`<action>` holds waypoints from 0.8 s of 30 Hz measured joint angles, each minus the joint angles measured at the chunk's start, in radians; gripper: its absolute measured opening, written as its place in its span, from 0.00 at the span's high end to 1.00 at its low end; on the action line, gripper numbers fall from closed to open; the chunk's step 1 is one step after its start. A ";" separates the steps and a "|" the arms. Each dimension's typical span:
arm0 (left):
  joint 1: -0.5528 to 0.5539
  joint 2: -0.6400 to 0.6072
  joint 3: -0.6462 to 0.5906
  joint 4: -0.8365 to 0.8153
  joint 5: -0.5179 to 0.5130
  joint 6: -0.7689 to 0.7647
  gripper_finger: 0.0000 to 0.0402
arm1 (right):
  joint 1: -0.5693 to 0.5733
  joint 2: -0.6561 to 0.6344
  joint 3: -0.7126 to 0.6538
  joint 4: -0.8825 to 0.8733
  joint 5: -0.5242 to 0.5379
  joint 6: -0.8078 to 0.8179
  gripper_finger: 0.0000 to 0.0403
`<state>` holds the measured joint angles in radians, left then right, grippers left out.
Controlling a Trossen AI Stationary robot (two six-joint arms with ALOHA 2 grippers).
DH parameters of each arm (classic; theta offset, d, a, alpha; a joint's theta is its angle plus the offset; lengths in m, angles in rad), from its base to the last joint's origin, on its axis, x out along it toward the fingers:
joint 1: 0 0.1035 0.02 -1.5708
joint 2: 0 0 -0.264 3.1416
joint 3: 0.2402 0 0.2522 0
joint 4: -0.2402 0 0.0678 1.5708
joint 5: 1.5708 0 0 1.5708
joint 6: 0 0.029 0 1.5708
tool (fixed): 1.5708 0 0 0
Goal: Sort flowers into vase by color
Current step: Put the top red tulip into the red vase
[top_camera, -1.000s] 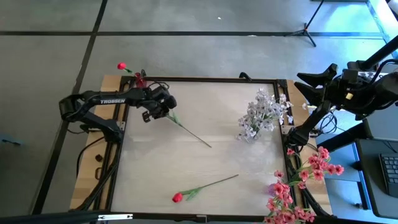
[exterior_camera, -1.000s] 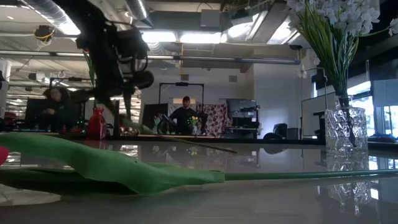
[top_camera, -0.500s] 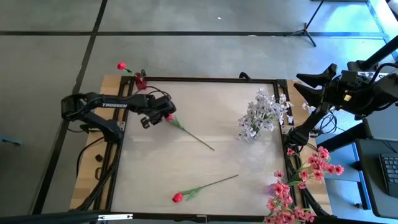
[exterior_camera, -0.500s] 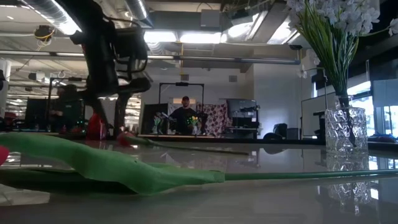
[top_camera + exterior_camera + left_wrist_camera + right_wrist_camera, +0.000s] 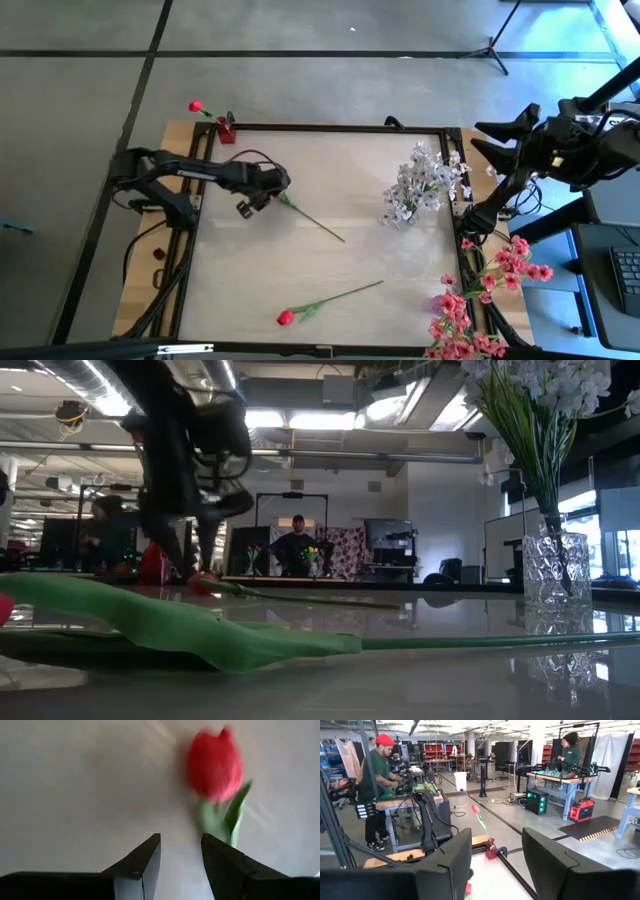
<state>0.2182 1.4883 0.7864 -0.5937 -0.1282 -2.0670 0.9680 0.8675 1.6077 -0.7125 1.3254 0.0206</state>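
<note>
A red-bud flower lies flat on the table. Its bud (image 5: 215, 762) sits just beyond my left gripper (image 5: 180, 852), which is open and points down over the table's left part (image 5: 262, 196), touching nothing. Its stem (image 5: 315, 220) runs toward the table's middle. A second red flower (image 5: 286, 317) lies near the near edge. A small red vase (image 5: 226, 130) at the far left corner holds one red bud. White sprays (image 5: 420, 182) stand in a glass vase (image 5: 555, 575). Pink sprays (image 5: 480, 300) hang at the right edge. My right gripper (image 5: 495, 865) waits open off the right side.
A dark frame (image 5: 330, 128) edges the table. The second flower's leaf and stem (image 5: 200, 630) lie across the foreground of the low view. The middle of the tabletop (image 5: 300, 265) is bare. People stand at benches in the room behind.
My left gripper has moved down and a little toward the near edge. The red flower's bud end was raised at the gripper a second ago and now lies on the table. The whole flower lies flat, shifted slightly toward the right.
</note>
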 joint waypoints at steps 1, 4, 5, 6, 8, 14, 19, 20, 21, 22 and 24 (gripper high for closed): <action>0.007 0.024 0.000 0.035 -0.020 0.000 0.66 | 0.000 0.000 0.000 -0.005 0.000 0.000 0.57; 0.033 0.089 0.000 0.200 -0.031 0.000 0.66 | 0.000 -0.002 0.000 -0.003 -0.001 0.000 0.57; 0.037 0.107 0.000 0.235 -0.033 0.000 0.66 | 0.000 -0.004 0.000 -0.003 -0.001 0.000 0.57; 0.038 0.120 0.000 0.258 -0.041 -0.003 0.66 | 0.000 -0.005 0.000 -0.002 0.000 0.000 0.57; 0.037 0.131 0.001 0.259 -0.057 -0.029 0.66 | 0.000 -0.008 0.000 0.001 0.000 0.003 0.57; 0.023 0.130 0.005 0.164 -0.109 -0.124 0.66 | 0.000 -0.009 0.000 -0.001 0.000 0.025 0.57; 0.045 0.151 0.007 0.165 -0.123 -0.172 0.69 | 0.000 -0.009 0.000 -0.002 0.001 0.025 0.57; 0.048 0.154 0.007 0.164 -0.124 -0.182 0.71 | 0.000 -0.009 0.000 -0.003 0.001 0.025 0.57; 0.051 0.155 0.007 0.161 -0.125 -0.184 0.74 | 0.000 -0.009 0.000 -0.003 0.001 0.024 0.57; 0.053 0.155 0.007 0.160 -0.124 -0.184 0.78 | 0.000 -0.009 0.000 -0.003 0.001 0.024 0.57; 0.054 0.155 0.006 0.161 -0.131 -0.184 0.87 | 0.000 -0.009 0.000 -0.003 0.001 0.024 0.57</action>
<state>0.2726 1.6437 0.7921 -0.4328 -0.2589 -2.2511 0.9680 0.8589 1.6073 -0.7153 1.3268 0.0448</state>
